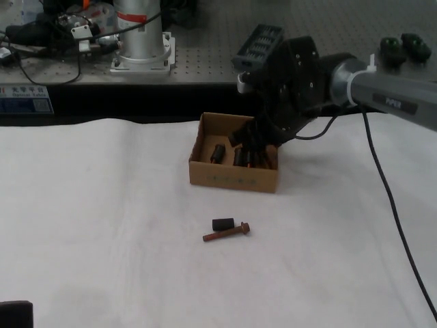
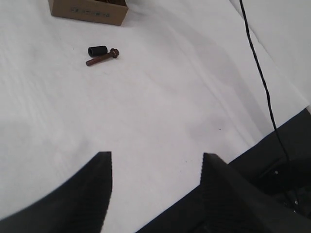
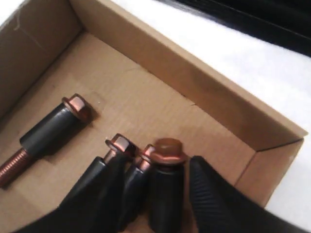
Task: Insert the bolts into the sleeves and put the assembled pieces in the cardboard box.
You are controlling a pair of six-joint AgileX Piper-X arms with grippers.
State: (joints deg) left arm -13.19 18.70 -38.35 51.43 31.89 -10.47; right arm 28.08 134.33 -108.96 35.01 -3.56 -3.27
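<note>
White cloth (image 1: 102,205) right across the bench, and the right arm (image 1: 382,92) leans down into the cardboard box (image 1: 232,179). The left gripper (image 2: 156,158) hangs over bare cloth, jaws spread wide. Right gripper (image 3: 155,162) straddles an assembled piece (image 3: 165,194) inside the box; gripping or loose, I cannot tell. Another finished piece (image 3: 48,131) lies apart on the box floor. Out front, a lone bolt (image 1: 225,234) sits just beside a bare sleeve (image 1: 222,223).

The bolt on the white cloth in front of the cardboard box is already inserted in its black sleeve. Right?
No: the bolt lies beside the black sleeve, not inserted in it, as the left wrist view shows. The rest holds.
</note>
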